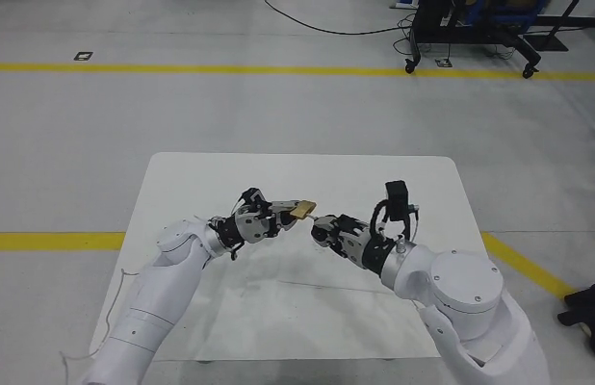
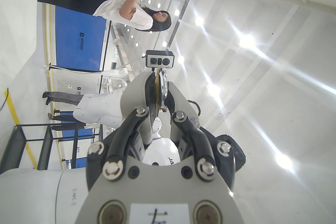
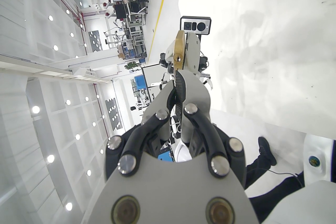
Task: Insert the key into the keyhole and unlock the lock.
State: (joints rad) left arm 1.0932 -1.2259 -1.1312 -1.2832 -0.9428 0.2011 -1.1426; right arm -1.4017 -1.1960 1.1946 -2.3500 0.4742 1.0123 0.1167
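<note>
A brass padlock (image 1: 304, 207) is held above the white table (image 1: 394, 178) by my left gripper (image 1: 290, 214), which is shut on it. In the left wrist view the lock (image 2: 157, 88) stands edge-on between the pads, with its silver shackle beside the brass. My right gripper (image 1: 322, 228) sits just in front of the lock, with its fingers pressed together. The key is hidden between its pads. In the right wrist view the lock (image 3: 179, 50) stands just past my right gripper (image 3: 178, 75), keyhole end facing it.
The table (image 3: 262, 25) lies bare beneath both arms. Each wrist camera sees the other arm's camera close ahead (image 2: 160, 59) (image 3: 195, 25). Yellow floor lines run beyond and beside the table.
</note>
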